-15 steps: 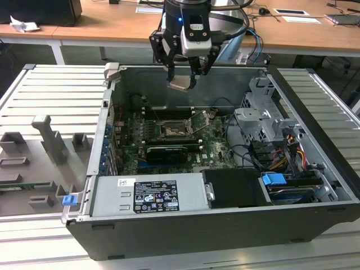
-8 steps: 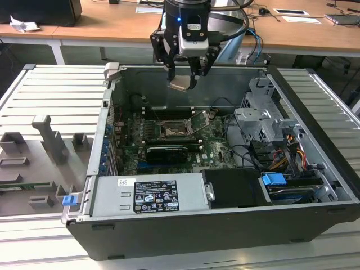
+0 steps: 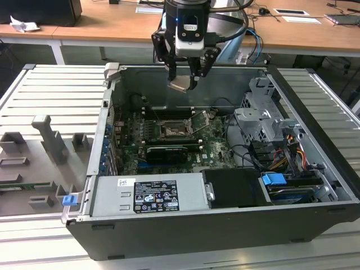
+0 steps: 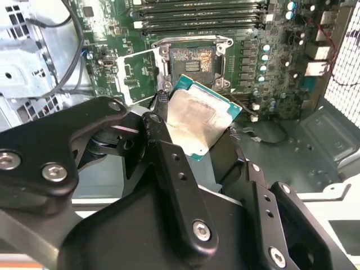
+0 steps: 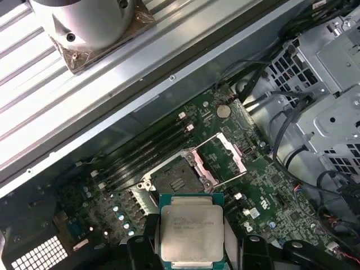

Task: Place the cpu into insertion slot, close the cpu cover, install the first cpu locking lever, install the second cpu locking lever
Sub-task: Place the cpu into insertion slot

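Hanging over the open case [image 3: 185, 236], the gripper [image 3: 183, 83] is clenched on the flat-lying cpu [image 5: 191, 233], the bare insertion slot [image 5: 175, 181] lying below at mid-board, its cpu cover [image 5: 203, 167] swung open alongside.

My bench is a ribbed grey metal table [image 3: 50, 90], with grey blocks [image 3: 48, 140] standing on it at the exterior view's left. Behind it runs a long wooden desk [image 3: 112, 25] on white legs, carrying papers [image 3: 149, 9], a black box [image 3: 42, 11] and a crumpled white scrap [image 3: 22, 24].
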Controlling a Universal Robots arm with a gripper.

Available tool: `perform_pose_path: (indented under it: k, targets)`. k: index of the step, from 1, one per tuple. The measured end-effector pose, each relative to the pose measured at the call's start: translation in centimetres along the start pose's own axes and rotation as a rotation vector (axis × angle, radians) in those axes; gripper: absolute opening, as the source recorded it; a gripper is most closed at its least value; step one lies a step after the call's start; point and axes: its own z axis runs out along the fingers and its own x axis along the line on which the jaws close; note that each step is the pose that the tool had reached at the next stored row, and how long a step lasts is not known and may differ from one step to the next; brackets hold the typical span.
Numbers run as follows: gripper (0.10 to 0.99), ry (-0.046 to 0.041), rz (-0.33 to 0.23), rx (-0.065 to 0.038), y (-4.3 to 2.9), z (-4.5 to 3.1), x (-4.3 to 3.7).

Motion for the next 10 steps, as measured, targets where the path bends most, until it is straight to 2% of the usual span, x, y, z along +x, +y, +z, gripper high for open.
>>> perform_pose_path:
  k: [4, 10]
  targets:
    - [0.541, -0.0066, 0.076, -0.001, -0.01, 0.12, -0.01]
    - [0.541, -0.0069, 0.079, -0.002, -0.15, 0.29, 0.17]
